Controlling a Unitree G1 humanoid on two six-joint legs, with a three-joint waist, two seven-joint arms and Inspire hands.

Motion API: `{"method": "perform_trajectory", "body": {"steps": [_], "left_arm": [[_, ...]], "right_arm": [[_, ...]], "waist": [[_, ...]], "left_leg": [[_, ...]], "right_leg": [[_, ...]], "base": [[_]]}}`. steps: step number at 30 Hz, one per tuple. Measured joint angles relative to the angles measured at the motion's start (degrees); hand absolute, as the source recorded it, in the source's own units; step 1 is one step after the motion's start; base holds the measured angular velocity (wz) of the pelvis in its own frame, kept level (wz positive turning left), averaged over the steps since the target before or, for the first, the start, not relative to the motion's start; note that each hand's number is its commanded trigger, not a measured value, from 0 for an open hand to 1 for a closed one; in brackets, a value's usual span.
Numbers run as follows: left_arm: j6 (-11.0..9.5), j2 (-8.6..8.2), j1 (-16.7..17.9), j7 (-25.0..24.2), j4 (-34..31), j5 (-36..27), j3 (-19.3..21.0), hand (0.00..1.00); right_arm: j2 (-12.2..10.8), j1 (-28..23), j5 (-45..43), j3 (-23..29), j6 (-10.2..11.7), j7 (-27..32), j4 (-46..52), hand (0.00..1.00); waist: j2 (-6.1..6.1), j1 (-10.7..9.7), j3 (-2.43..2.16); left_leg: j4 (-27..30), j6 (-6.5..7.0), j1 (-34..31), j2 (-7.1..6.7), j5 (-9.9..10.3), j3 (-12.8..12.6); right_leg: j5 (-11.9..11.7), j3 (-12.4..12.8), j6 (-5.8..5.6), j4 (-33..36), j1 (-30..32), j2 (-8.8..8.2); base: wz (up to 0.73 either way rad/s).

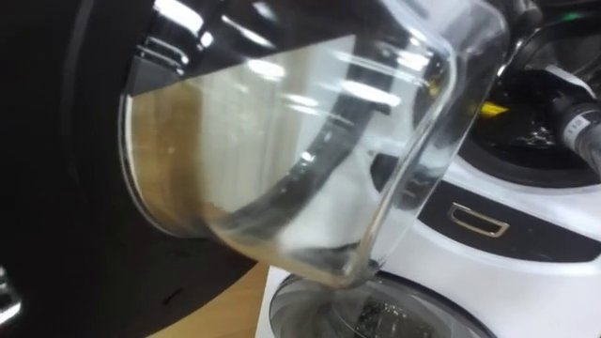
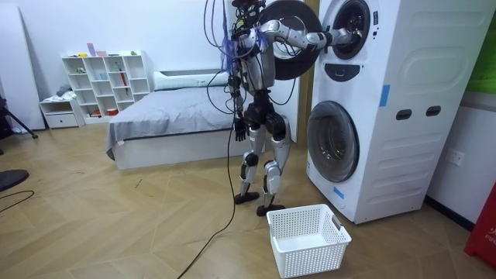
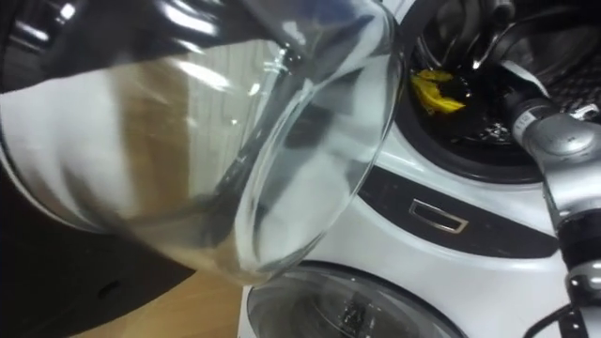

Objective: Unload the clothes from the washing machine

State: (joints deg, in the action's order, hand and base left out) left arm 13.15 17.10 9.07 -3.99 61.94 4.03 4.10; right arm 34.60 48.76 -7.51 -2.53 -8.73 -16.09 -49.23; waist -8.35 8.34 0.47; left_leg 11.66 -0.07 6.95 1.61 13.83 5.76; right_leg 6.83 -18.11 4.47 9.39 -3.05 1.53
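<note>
Right hand (image 3: pixel 484 42) deep in upper drum (image 3: pixel 573 84); you cannot tell whether it grips anything. Yellow cloth (image 3: pixel 437 89) just left of hand, in drum. Open door glass (image 3: pixel 235 141) farther left. Left hand (image 2: pixel 240 128) hangs low.

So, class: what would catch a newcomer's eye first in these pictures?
The open door's glass bowl looms close before the head camera. Past it, the right arm reaches into the upper drum, where something yellow lies. A white basket stands on the floor near the robot's feet.
</note>
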Motion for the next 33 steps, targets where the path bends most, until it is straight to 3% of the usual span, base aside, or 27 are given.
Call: {"method": "perform_trajectory", "body": {"steps": [8, 12, 16, 25, 27, 29, 33], "left_arm": [[-1.04, 0.41, -2.63, 0.15, 0.47, 0.04, -1.04, 0.0], [-1.82, 0.43, -3.42, 0.15, 1.55, -0.02, -1.38, 0.0], [-1.89, 0.45, -3.53, 0.15, 2.22, -0.02, -2.16, 0.0], [-3.1, 0.42, -3.41, 0.18, 2.15, 0.01, -2.06, 0.0], [-3.15, 0.41, -3.1, 0.2, 1.47, -0.01, -1.93, 0.0], [-3.78, 0.31, -2.95, 0.48, 0.75, -0.01, -1.88, 0.0], [-5.26, -0.81, -1.3, 1.99, 0.75, -1.84, -0.78, 0.0]], "right_arm": [[0.03, -0.55, 0.45, -0.13, 1.72, -0.05, 0.43, 1.0], [-0.41, -0.54, 1.02, -0.13, 1.75, 0.13, 0.42, 1.0], [-0.37, -0.55, 1.42, -0.12, 1.76, 0.2, 0.39, 1.0], [-0.74, -0.56, 8.76, -0.87, 1.61, 0.11, 3.71, 1.0], [-1.04, -2.45, 8.91, -0.71, 0.39, 1.31, 10.53, 1.0], [-1.0, -5.43, 7.16, -0.44, -0.24, 2.84, 18.26, 1.0], [-1.07, -15.7, 3.72, -0.03, -1.91, 6.1, 40.57, 1.0]], "waist": [[0.14, -0.13, 0.07], [0.61, -0.05, 0.39], [0.82, -0.04, 0.43], [0.94, 0.24, 0.26], [0.74, -0.01, -0.11], [1.28, -0.33, -0.24], [3.7, -1.05, -1.63]], "left_leg": [[-0.4, -0.04, 0.8, 0.45, 0.01, -0.44], [-0.97, -0.17, 1.77, 0.73, 0.07, -0.79], [-1.25, -0.37, 1.98, 0.84, 0.2, -1.0], [-2.04, -0.48, 2.03, 1.41, 0.28, -4.02], [-1.91, -0.48, 1.55, 1.51, 0.28, -4.86], [-1.84, -0.49, 1.2, 1.63, 0.28, -5.39], [-1.73, -0.52, 1.94, 1.92, 0.25, -7.81]], "right_leg": [[0.09, -0.03, -0.04, -1.4, -1.17, 0.57], [0.17, -0.13, 0.08, -1.46, -1.82, 0.72], [0.2, 0.06, 0.12, -1.43, -1.82, 0.87], [0.15, 2.79, 0.36, -0.75, -0.03, 1.53], [0.07, 3.63, 0.49, -0.72, 0.74, 1.7], [0.02, 3.84, 0.57, -0.69, 1.22, 1.79], [0.01, 4.97, 0.58, -0.7, 0.83, 1.96]], "base": [[0.0], [-0.02], [-0.01], [-0.19], [-0.22], [-0.11], [-0.17]]}}
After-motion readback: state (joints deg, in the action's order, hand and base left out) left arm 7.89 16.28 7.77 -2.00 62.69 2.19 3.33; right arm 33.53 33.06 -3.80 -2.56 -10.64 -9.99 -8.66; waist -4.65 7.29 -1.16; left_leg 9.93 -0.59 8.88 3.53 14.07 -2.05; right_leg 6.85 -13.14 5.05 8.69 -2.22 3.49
